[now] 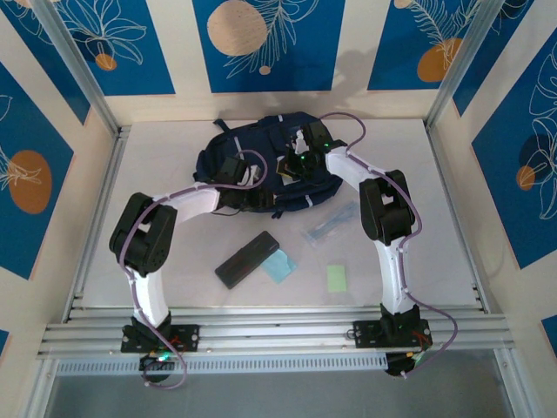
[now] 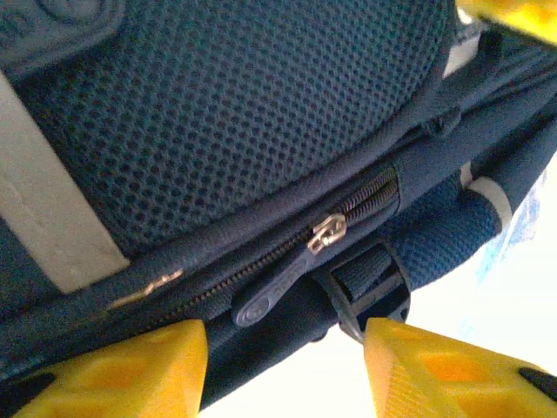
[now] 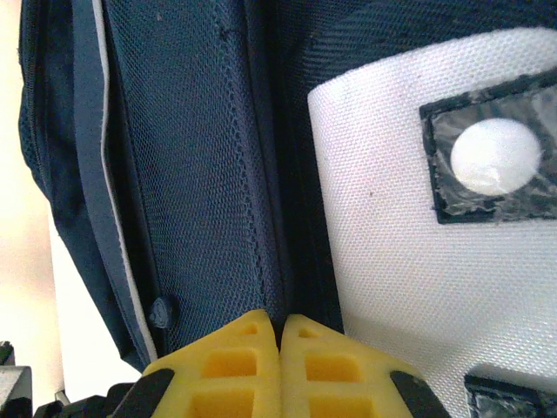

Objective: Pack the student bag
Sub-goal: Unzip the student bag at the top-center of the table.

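Parted yellow fingers of the left gripper point(image 2: 283, 348), empty, just below the dark rubbery zipper pull tab point(image 2: 271, 294) of the large navy fabric student bag point(image 1: 248, 139) at the far middle of the white table point(image 1: 418, 218). Pressed-together yellow fingers of the right gripper point(image 3: 281, 329) at a seam beside the bag's white woven patch point(image 3: 383, 218), any pinch of fabric impossible to confirm. Risk of closing on the black webbing strap point(image 2: 361, 283) beside the small tab, or of dragging the soft bag instead of running the zip.
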Available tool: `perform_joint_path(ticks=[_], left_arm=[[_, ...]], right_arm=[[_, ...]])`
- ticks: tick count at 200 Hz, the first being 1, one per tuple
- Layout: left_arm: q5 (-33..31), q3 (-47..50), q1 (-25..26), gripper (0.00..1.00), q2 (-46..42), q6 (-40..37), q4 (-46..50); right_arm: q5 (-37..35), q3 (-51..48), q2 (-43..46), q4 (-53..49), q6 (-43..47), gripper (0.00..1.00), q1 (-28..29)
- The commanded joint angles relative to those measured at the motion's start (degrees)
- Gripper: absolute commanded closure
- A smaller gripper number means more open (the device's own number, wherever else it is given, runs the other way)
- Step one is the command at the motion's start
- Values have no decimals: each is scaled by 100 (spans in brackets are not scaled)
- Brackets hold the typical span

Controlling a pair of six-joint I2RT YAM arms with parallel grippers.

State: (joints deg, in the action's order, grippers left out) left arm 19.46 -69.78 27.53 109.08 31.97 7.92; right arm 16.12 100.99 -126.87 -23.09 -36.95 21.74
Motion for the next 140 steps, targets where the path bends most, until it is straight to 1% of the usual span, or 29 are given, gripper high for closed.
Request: perform_joint_path(ticks=[1, 41, 66, 85, 100, 121, 140], left_arm=[[-318, 20, -11, 48, 262, 142, -540], [59, -274, 41, 49, 806, 375, -1119], [170, -425, 107, 49, 1009, 265, -1192], [591, -340, 121, 49, 1086, 146, -1709], [950, -266, 112, 49, 1160, 259, -2215], [1276, -207, 112, 55, 1180, 544, -2714], [1302, -104, 112, 60, 1071, 662, -2918]], right_arm=[[336, -74, 294, 177, -133, 100, 41], [392, -107, 277, 217, -185, 100, 69], [459, -141, 285, 283, -234, 100, 67], [485, -180, 285, 314, -260, 100, 72], [500, -190, 277, 331, -278, 100, 72], [506, -227, 294, 341, -282, 100, 51], [489, -263, 312, 323, -260, 100, 41]])
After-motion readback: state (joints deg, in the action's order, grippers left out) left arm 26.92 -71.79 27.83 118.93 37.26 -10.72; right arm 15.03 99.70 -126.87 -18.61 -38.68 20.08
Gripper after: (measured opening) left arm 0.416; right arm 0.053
